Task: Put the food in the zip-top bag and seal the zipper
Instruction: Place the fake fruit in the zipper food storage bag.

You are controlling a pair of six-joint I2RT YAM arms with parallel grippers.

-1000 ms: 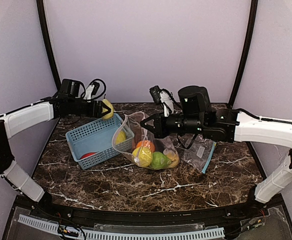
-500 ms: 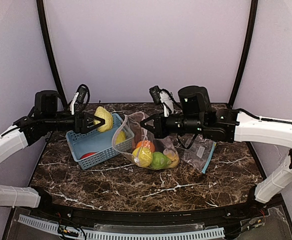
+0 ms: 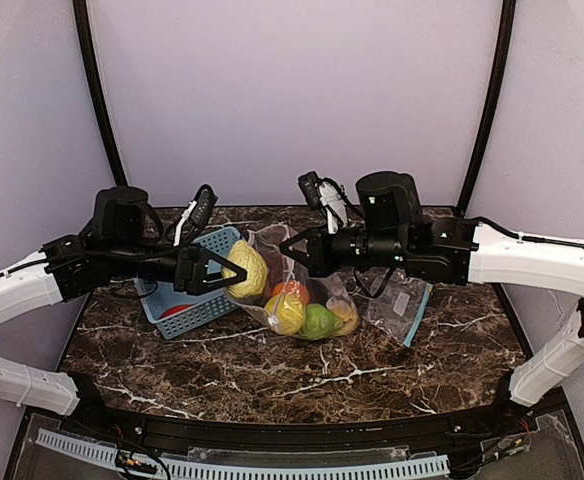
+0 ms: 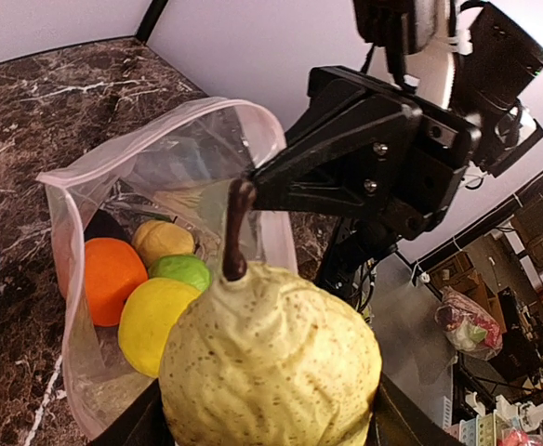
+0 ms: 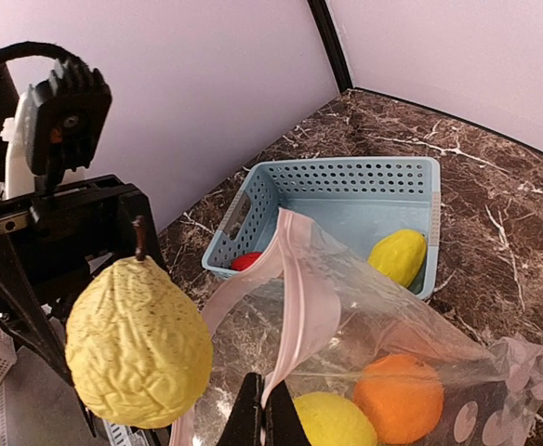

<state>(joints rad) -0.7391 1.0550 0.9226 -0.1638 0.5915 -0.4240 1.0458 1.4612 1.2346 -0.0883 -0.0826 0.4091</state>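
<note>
Top external: marbled table [image 3: 272,370], lilac walls [image 3: 292,90]

I see a dark marbled worktop [image 3: 272,370]. Towards its back left stands a light-blue perforated basket [image 3: 204,310]. Just right of that, the bulging bottom of the zip-top bag [image 3: 317,300] rests on the stone. A flat clear bag [image 3: 402,305] with a blue edge lies right of it, touching.

Leftmost basket [image 3: 204,308] — then pear [image 3: 245,269], then bag [image 3: 269,243].
</note>
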